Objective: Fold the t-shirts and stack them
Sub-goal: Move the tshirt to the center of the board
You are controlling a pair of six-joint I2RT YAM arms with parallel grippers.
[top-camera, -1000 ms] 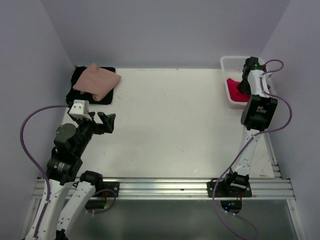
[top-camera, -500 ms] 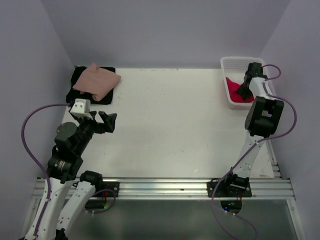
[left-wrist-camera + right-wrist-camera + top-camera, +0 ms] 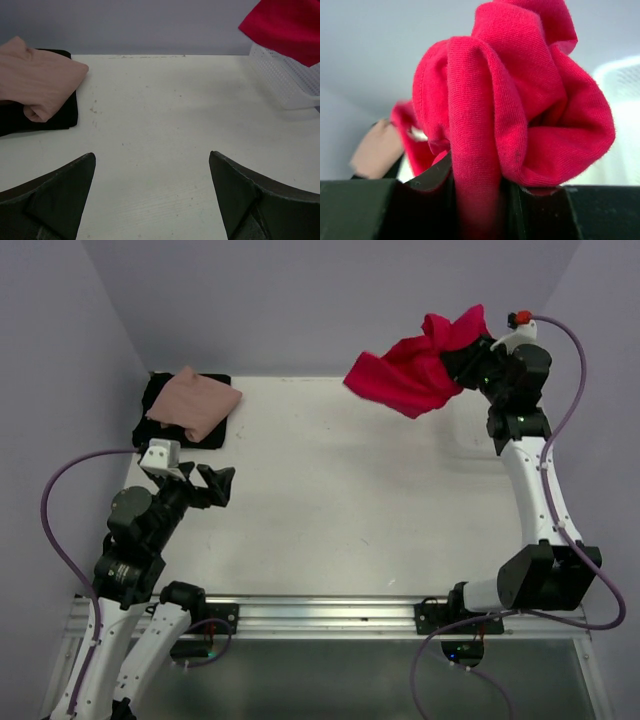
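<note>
The bright red t-shirt (image 3: 415,370) hangs bunched in the air above the table's far right, and my right gripper (image 3: 470,358) is shut on a fold of it. In the right wrist view the red cloth (image 3: 520,100) is pinched between the fingers of that gripper (image 3: 477,185). The salmon-pink t-shirt (image 3: 195,400) lies folded on top of the black t-shirt (image 3: 212,432) at the far left corner. My left gripper (image 3: 215,485) hovers open and holds nothing, high over the table near the left side (image 3: 151,155), with the pink t-shirt (image 3: 40,80) and black t-shirt (image 3: 60,112) ahead to its left.
The white lattice basket (image 3: 285,80) stands at the far right of the table, partly under the hanging red cloth (image 3: 285,27). Grey walls close in the back and both sides. The white table (image 3: 330,500) stretches between the two arms.
My right gripper shut on the red t-shirt inside the basket, then lifted it high out and swung it leftward. The left arm has stayed put.
</note>
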